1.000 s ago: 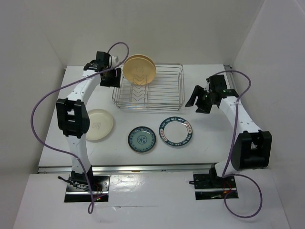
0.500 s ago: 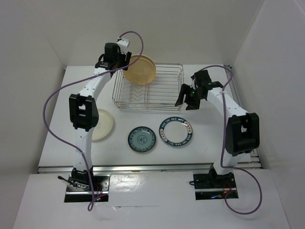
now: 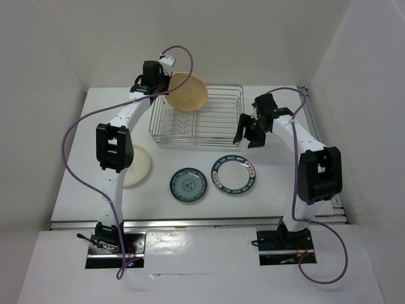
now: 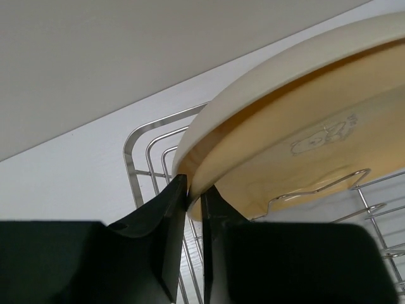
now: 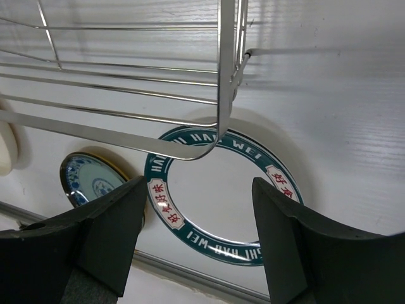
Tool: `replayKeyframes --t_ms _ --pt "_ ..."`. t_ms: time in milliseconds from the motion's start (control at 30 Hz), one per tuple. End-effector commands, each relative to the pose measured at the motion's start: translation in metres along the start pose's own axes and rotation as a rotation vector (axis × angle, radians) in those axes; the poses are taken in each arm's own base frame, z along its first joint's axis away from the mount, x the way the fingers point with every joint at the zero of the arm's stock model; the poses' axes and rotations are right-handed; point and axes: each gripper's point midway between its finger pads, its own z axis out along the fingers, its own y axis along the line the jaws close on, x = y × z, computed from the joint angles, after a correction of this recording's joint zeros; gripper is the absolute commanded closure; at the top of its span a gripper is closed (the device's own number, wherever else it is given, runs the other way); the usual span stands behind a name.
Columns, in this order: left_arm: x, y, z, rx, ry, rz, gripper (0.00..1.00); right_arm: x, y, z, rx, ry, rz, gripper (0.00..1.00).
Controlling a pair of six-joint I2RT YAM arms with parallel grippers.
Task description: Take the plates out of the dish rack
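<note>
Left pincer [image 4: 195, 188] grips the tan plate [image 4: 285, 152] at its rim.

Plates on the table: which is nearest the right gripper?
The dark-rimmed plate with red marks, rightmost of the three; the blue-patterned plate and cream plate lie farther left.

The top view looks down from above and behind the arm bases, taking in the whole tabletop [image 3: 272, 190] and the dish rack [image 3: 218, 120] up to the far wall. The left wrist view sits very close behind the left tool [image 4: 195, 196], facing the tan plate [image 4: 304, 126] at the rack's far left. The right wrist view looks down past the right tool [image 5: 197, 190] at the rack's near right corner and the ringed plate [image 5: 278, 183]; the top view shares both spots
</note>
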Motion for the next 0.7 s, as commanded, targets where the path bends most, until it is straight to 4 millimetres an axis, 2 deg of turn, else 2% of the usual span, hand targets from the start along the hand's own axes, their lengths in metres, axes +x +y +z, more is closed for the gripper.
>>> replayKeyframes --t_ms 0,33,100,233,300,367,400,467,533,667 --pt "-0.012 -0.004 0.004 0.021 -0.052 -0.037 0.76 -0.006 0.001 -0.002 0.028 -0.003 -0.020 0.25" --pt "-0.009 -0.005 0.004 0.023 -0.043 -0.037 0.90 -0.006 0.001 -0.002 0.028 -0.003 -0.020 0.25" --pt "-0.009 0.004 0.002 -0.025 -0.032 -0.048 1.00 -0.004 -0.001 0.001 0.032 0.006 -0.018 0.25" --pt "-0.038 0.012 -0.015 -0.057 -0.085 -0.056 1.00 -0.002 0.002 0.002 0.029 0.010 -0.026 0.25" --pt "-0.063 0.014 -0.033 -0.062 -0.133 -0.085 1.00 -0.001 0.002 0.005 0.025 0.021 -0.023 0.25" --pt "-0.074 0.012 -0.044 -0.052 -0.155 -0.113 1.00 0.001 0.001 0.007 0.028 0.030 -0.021 0.25" --pt "-0.088 0.011 -0.055 -0.043 -0.182 -0.143 1.00 0.002 0.004 0.008 0.025 0.033 -0.029 0.25" --pt "-0.098 0.009 -0.062 -0.031 -0.199 -0.173 1.00 0.002 0.004 0.008 0.025 0.033 -0.029 0.25" --pt "-0.121 0.005 -0.073 0.007 -0.242 -0.191 1.00 0.002 0.004 0.008 0.025 0.033 -0.029 0.25" --pt "-0.139 0.002 -0.088 0.033 -0.271 -0.208 1.00 0.000 0.006 0.003 0.021 0.025 -0.031 0.25"
